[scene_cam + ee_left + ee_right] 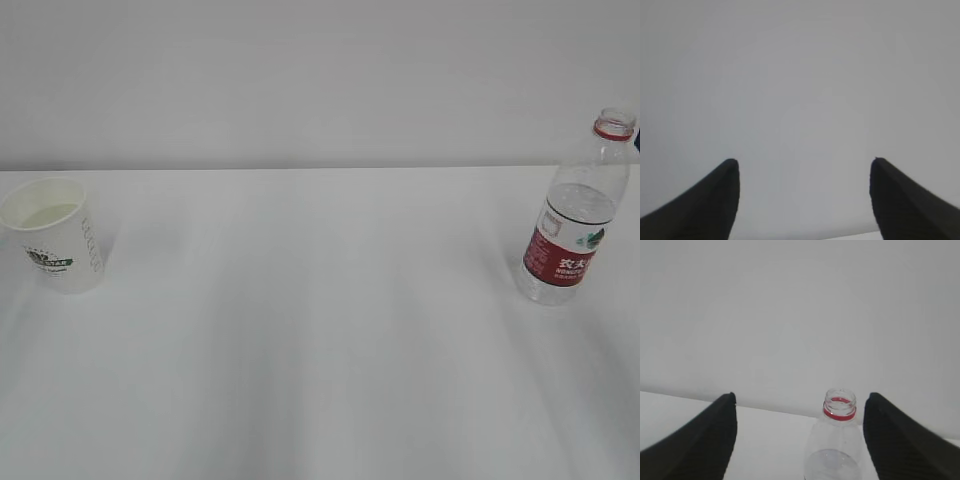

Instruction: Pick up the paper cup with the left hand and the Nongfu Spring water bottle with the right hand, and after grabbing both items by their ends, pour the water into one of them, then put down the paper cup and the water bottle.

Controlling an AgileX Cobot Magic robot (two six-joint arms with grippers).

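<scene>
The paper cup (58,240), white with a dark green logo, stands upright at the far left of the table. At the far right stands the Nongfu Spring water bottle (570,230), uncapped, with a red label and red neck ring. Clear water (833,464) shows high in the bottle. Neither arm appears in the exterior view. My left gripper (804,161) is open, with only bare grey wall between its black fingers. My right gripper (801,395) is open too. The bottle (839,437) stands beyond it, close to the right finger (890,440), apart from both fingers.
The white table (320,350) stretches between cup and bottle. Its far edge meets a plain pale wall (320,80). A thin strip of the table's edge (855,236) shows at the bottom of the left wrist view.
</scene>
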